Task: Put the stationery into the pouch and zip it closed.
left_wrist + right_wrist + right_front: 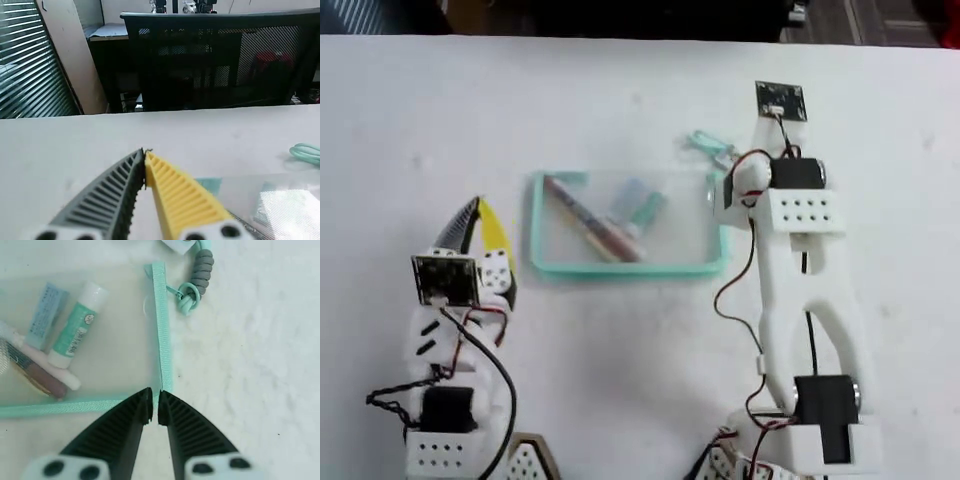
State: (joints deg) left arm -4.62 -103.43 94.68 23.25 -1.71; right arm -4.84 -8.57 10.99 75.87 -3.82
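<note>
Where the things are: the pouch (625, 268) lies flat on the desk (620, 380) at the centre of the high view, with the stationery inside, among it a pen (582, 222) and a glue stick (77, 322).
Zip: the zip pull (192, 287), a teal loop on a grey coiled cord, sits at the pouch's upper right corner.
Right arm: the right gripper (154, 407) has its fingers narrow, holding nothing, above the teal edge band.
Left arm: the left gripper (145, 155) is empty with its tips together, just left of the pouch.
Step in hand: probably the zipping; whether the zip is already closed cannot be told.
Doing it well: pin the soft edge taut, take the pull itself and draw it straight along the band, staying low so the pouch neither bunches nor slides.
</note>
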